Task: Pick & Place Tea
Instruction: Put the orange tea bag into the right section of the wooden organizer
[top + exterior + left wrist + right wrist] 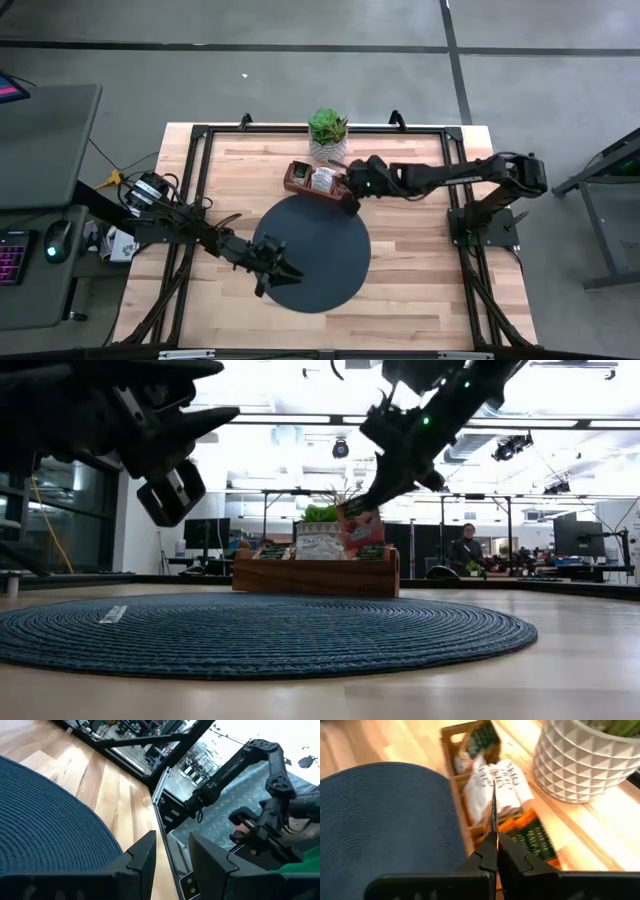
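Right claw [492,851] clenched on orange-red sachet [360,525] above tray [315,574] edge; left claw [275,268] part-open, empty, over mat [325,270].

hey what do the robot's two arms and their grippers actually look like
Both are dark, jointed arms. The left arm has a silver cylindrical part and cables near its base; its left gripper has two black, angular, wedge-shaped fingers. The right arm carries pale lettering and a green light; its right gripper is black.
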Controlling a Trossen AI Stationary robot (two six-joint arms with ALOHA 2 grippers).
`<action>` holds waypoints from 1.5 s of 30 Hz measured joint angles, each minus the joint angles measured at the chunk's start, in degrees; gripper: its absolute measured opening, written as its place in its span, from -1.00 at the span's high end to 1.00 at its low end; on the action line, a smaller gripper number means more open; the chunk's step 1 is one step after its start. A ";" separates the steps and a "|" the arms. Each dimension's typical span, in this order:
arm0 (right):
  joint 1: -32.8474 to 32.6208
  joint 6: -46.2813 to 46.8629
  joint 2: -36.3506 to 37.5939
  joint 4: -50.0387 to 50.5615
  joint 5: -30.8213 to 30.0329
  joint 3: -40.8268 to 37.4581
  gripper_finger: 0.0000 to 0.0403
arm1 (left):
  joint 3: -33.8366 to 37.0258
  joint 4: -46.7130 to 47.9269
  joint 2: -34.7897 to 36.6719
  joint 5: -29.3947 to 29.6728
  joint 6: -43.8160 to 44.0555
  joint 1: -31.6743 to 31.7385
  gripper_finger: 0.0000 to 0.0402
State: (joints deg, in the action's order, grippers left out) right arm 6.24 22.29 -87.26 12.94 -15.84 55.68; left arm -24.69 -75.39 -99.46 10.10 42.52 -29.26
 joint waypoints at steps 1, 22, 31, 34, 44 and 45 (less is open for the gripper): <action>1.03 -0.23 -0.22 -0.10 0.58 0.00 1.00 | 0.19 0.01 0.00 0.03 0.00 0.00 0.43; 4.09 5.17 -0.57 -4.01 3.68 -5.01 1.00 | 0.51 -0.22 -0.02 -0.37 -2.16 0.00 0.43; 4.17 5.85 -0.57 -4.29 2.39 -5.01 1.00 | 0.49 0.03 -0.02 -0.52 -2.16 0.00 0.43; 4.28 6.08 -1.05 -4.43 2.30 -5.01 1.00 | 0.49 0.04 -0.02 -0.54 -2.16 0.00 0.43; 4.26 7.29 -3.88 -5.19 1.82 -5.01 1.00 | 0.46 0.53 -0.07 -0.63 -1.95 0.00 0.43; 4.26 7.30 -3.65 -5.07 1.75 -5.01 1.00 | 0.46 0.52 -0.07 -0.76 -1.95 0.00 0.43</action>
State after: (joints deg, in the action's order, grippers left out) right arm 10.50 29.59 -90.91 7.87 -14.09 50.68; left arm -24.23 -74.87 -99.53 9.34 40.58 -29.26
